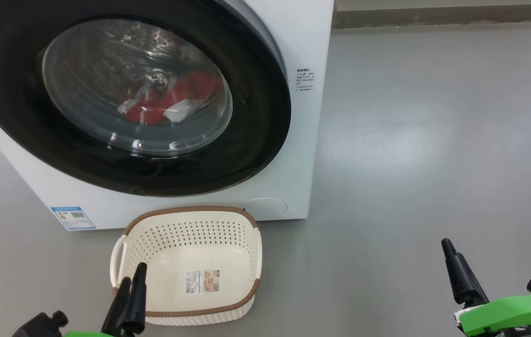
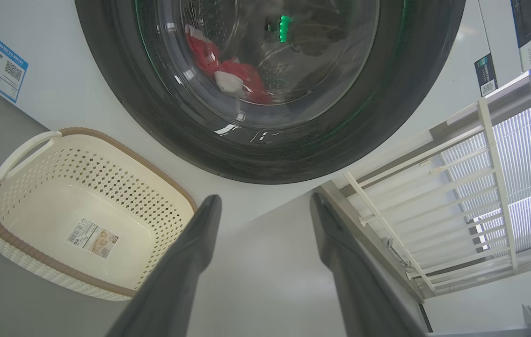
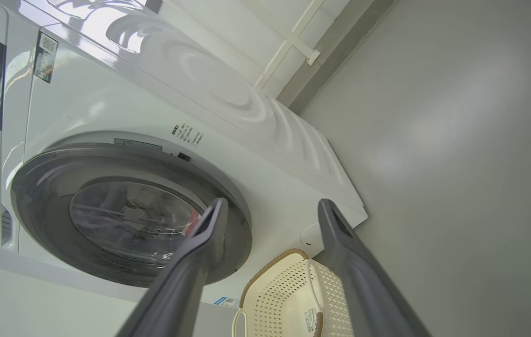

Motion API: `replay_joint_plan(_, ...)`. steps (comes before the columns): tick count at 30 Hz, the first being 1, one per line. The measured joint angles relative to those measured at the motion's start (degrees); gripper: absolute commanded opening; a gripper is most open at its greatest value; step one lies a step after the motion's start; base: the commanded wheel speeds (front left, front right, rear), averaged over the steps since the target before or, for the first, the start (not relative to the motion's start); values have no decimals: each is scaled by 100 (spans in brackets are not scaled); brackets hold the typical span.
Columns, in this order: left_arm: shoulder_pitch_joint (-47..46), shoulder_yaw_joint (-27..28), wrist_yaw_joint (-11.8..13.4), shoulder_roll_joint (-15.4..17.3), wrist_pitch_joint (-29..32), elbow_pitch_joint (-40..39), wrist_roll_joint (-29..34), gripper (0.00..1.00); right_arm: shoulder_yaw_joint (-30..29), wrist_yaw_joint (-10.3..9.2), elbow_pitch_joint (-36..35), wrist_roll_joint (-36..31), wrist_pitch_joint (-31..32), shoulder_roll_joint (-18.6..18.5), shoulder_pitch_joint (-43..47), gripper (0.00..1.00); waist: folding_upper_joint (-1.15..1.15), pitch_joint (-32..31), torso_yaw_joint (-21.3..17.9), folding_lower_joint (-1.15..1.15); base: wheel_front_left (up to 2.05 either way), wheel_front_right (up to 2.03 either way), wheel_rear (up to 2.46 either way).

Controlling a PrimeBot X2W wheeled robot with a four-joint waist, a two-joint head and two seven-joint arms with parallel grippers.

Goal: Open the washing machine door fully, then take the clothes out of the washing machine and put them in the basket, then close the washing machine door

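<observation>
The white washing machine [image 1: 305, 42] fills the upper left of the head view. Its door [image 1: 17, 121], black-rimmed with a bulging glass window, stands slightly ajar from the front. Red clothes [image 1: 171, 96] with white trim show through the glass, low in the drum. The cream basket [image 1: 190, 209] stands on the floor just before the machine, with nothing in it but a paper label. My left gripper [image 1: 133, 277] hovers open over the basket's near left corner. My right gripper [image 1: 457, 267] is open far to the right, above bare floor. In the left wrist view, the open left gripper [image 2: 265, 201] points at the door [image 2: 120, 98] and clothes [image 2: 242, 77].
Grey floor [image 1: 433, 140] stretches right of the machine to a wall skirting [image 1: 433, 16]. A blue label [image 1: 72, 217] sits at the machine's lower left corner. A white slatted rack [image 2: 433, 187] stands beside the machine in the left wrist view.
</observation>
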Motion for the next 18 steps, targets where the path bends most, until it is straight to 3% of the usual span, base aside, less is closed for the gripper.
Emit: replay_joint_plan(18,94,-159,59,9,-294,-192,1216,100,87,1,-157,-929,-298,-94,123,100,0,8,-17,0,0,0,0)
